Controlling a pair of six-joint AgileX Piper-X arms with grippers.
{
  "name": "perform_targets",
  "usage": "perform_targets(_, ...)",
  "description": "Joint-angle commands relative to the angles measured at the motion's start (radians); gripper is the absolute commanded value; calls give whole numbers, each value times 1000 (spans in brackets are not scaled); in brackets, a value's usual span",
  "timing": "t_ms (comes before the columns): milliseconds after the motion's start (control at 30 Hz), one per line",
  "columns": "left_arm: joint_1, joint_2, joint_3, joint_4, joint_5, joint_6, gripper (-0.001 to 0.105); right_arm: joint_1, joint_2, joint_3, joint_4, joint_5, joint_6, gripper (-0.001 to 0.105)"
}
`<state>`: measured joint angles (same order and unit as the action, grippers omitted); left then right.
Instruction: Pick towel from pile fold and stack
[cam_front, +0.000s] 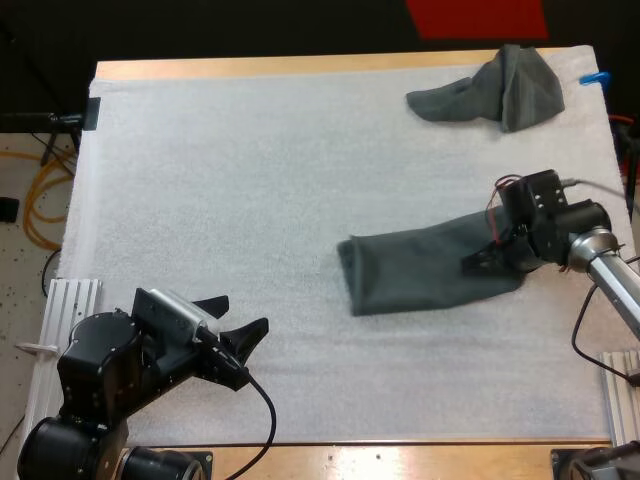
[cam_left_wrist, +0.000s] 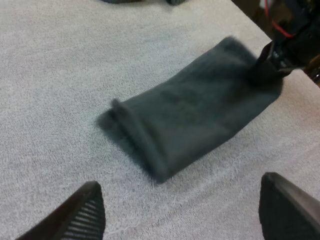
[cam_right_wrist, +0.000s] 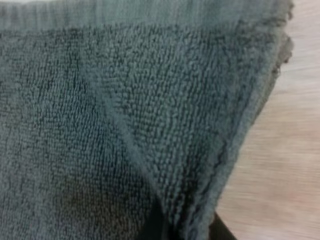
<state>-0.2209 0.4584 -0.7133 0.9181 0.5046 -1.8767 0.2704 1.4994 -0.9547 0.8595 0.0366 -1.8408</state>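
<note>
Mat (cam_front: 250, 180) on the table (cam_front: 300, 67) carries two towels, well apart.

Crumpled towel (cam_front: 495, 90): upper right of the high view, heaped, close to the mat's far edge and right corner.

Folded towel (cam_front: 430, 270): right of centre, flat, a long strip slightly tilted, with its right end higher in frame than its left. The left end is a blunt doubled edge near mid-mat. In the left wrist view the folded towel (cam_left_wrist: 195, 117) shows that end as a layered lip, lying flat on the mat.

Room: the left half and centre of the mat are bare in the high view. There is a wide bare band between the two towels and a bare strip from the folded towel to the mat's near edge. Less margin on the right, where the strip's right end sits near the mat's right edge.

Left gripper (cam_front: 238, 325): lower left of the high view, over the near-left mat, well apart from both towels. Fingers are spread wide and hold nothing. In its own wrist view the left gripper (cam_left_wrist: 180, 182) straddles bare mat, with the folded towel ahead and untouched.

Right gripper (cam_front: 487, 258): in from the right edge, down on the folded towel's right end. Fingers are closed onto the cloth. In the right wrist view a pinched fold of the towel runs down between the dark fingertips (cam_right_wrist: 224, 235).
</note>
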Motion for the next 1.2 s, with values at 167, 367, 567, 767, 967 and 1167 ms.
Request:
perform_targets(167,-1,4,-1,-3,6,-12,63,5,-25,-53,56,145,-3,1)
perform_targets(367,-1,4,-1,-3,6,-12,63,18,1,-53,2,-240,221,1)
perform_targets(567,-1,4,-1,-3,8,-12,63,87,77,-53,-103,-450,372,1)
perform_targets(767,-1,4,-1,-3,8,-12,63,151,158,-53,-183,-522,442,1)
perform_targets(967,-1,4,-1,-3,8,-12,63,175,185,-53,-210,-522,434,5)
perform_targets(1167,-1,4,-1,-3,8,-12,63,175,182,-58,-249,-529,421,50)
